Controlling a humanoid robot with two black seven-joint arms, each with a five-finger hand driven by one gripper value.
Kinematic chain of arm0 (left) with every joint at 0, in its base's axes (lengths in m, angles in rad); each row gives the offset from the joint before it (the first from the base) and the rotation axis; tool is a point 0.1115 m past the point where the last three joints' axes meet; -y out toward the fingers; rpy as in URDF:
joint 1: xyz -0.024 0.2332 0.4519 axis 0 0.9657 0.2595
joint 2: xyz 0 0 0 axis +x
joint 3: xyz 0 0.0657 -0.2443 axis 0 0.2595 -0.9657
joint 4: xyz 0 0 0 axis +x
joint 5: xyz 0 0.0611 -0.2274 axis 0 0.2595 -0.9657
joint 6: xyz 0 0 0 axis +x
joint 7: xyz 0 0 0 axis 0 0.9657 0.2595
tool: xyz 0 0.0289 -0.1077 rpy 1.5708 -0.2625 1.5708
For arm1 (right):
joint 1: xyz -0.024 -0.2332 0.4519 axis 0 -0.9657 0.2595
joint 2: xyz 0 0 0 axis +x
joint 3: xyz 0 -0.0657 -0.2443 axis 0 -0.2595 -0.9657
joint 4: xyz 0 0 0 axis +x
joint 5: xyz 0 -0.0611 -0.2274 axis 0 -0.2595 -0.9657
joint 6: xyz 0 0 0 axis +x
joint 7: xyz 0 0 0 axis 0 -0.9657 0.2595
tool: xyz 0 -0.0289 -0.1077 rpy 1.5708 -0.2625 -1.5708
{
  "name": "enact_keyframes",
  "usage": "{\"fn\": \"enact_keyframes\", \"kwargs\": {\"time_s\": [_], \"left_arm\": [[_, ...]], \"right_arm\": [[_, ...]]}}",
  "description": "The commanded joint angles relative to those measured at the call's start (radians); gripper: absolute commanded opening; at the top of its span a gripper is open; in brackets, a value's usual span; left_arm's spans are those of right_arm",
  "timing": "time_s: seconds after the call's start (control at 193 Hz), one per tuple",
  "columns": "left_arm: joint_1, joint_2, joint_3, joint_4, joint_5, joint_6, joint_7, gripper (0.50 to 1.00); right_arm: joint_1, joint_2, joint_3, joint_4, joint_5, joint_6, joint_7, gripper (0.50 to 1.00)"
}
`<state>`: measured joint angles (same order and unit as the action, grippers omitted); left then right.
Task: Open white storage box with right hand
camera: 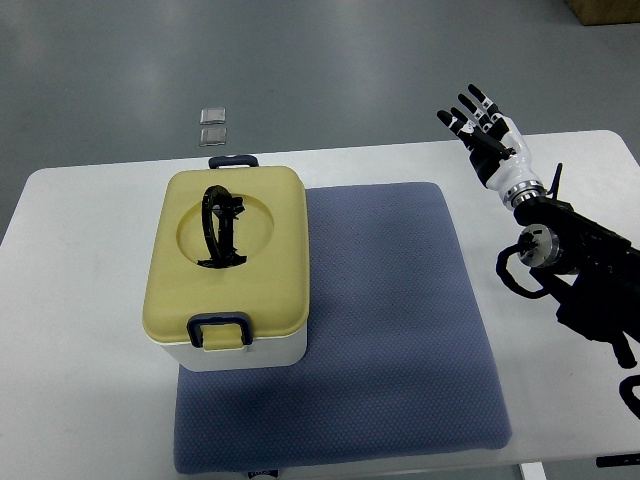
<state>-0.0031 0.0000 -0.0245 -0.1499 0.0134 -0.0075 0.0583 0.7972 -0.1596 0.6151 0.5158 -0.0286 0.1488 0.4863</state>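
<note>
Top view: the white storage box (235, 270), yellow lid latched, is set on a blue mat (400, 330) left of centre. The right hand (485, 130), fingers spread and empty, is raised well apart; the latch (220, 330) could be missed and the box shoved along the bench (70, 300).

White storage box (236, 351): white body, pale yellow lid (226, 255), black handle (222, 226), dark navy latches. Mat (400, 330): blue-grey, fine dotted weave. Table (80, 300): white. Right hand (485, 130): black fingers, white palm and wrist. Floor (300, 70): grey.
</note>
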Motion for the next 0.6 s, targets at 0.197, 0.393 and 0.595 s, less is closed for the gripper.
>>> {"fn": "enact_keyframes", "kwargs": {"time_s": [0.197,0.393,0.595], "left_arm": [[0.0,0.0,0.001,0.004,0.0,0.0,0.0,1.0],[0.0,0.0,0.001,0.004,0.0,0.0,0.0,1.0],[0.0,0.0,0.0,0.004,0.0,0.0,0.0,1.0]], "right_arm": [[-0.003,0.0,0.0,0.0,-0.001,0.0,0.0,0.932],[0.0,-0.005,-0.002,0.001,-0.001,0.0,0.0,0.932],[0.01,-0.014,-0.009,0.013,-0.004,0.011,-0.002,0.932]]}}
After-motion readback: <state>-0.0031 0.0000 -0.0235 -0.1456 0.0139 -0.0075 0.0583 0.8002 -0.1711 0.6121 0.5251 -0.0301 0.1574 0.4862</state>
